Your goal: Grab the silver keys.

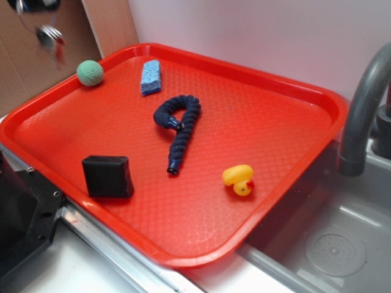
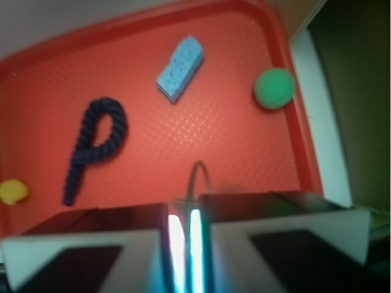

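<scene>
The silver keys (image 1: 50, 36) hang blurred in the air at the top left of the exterior view, above the red tray's far left corner. My gripper (image 1: 33, 5) is at the top left edge there, mostly cut off. In the wrist view my gripper (image 2: 185, 213) is shut on the keys' thin wire ring loop (image 2: 197, 177), which arches up between the nearly touching jaws. The keys themselves are hidden behind the fingers in that view.
On the red tray (image 1: 293, 140) lie a green ball (image 1: 90, 72), a blue sponge (image 1: 151, 77), a dark blue rope (image 1: 179, 128), a black block (image 1: 108, 176) and a yellow duck (image 1: 238, 180). A grey faucet (image 1: 360, 110) and sink (image 1: 330, 244) are at the right.
</scene>
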`<action>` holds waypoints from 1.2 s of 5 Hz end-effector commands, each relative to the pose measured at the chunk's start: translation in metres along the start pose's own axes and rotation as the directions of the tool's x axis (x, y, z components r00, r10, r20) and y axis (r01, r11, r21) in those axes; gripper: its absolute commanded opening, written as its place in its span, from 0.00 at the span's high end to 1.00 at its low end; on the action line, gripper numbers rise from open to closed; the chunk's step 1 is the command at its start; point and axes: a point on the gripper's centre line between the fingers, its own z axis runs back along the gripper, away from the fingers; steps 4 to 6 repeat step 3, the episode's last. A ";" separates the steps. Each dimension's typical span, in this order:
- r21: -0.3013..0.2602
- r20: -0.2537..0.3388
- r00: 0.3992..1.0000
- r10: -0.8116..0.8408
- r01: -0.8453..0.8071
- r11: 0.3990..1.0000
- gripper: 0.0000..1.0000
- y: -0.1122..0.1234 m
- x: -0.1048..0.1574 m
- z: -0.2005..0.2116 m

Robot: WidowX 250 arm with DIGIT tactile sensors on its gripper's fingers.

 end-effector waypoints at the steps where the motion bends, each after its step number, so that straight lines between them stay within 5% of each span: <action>1: 0.017 -0.013 0.998 -0.064 0.064 0.998 1.00 -0.033 0.021 0.027; 6: 0.037 -0.040 0.996 -0.077 0.078 0.996 1.00 -0.037 0.026 0.006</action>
